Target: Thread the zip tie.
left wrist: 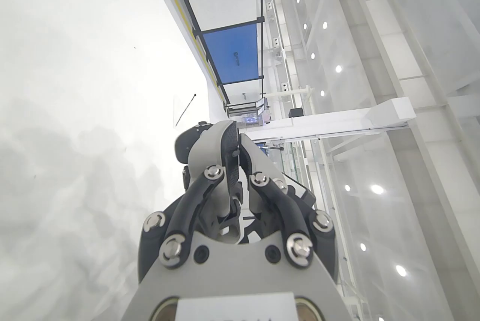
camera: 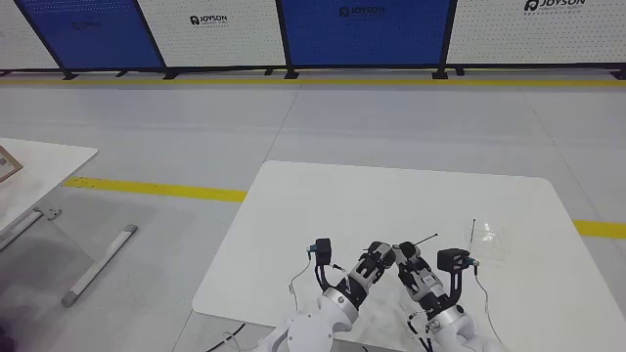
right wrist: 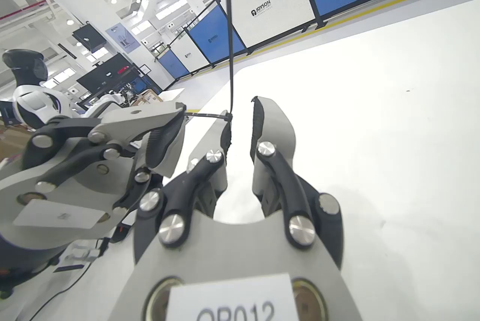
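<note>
Zip tie above table near front edge; second tie behind, rightward

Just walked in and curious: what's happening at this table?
A two-armed robot is handling a zip tie above a white table. The left tool is shut on one end of it. The strap sticks up past the right tool, which is open with the strap beside one finger. A second tie lies on the table farther off.

A thin black zip tie is held above the near edge of the table, bent sharply, its long strap raised. A second zip tie is laid flat on the table, farther back.
</note>
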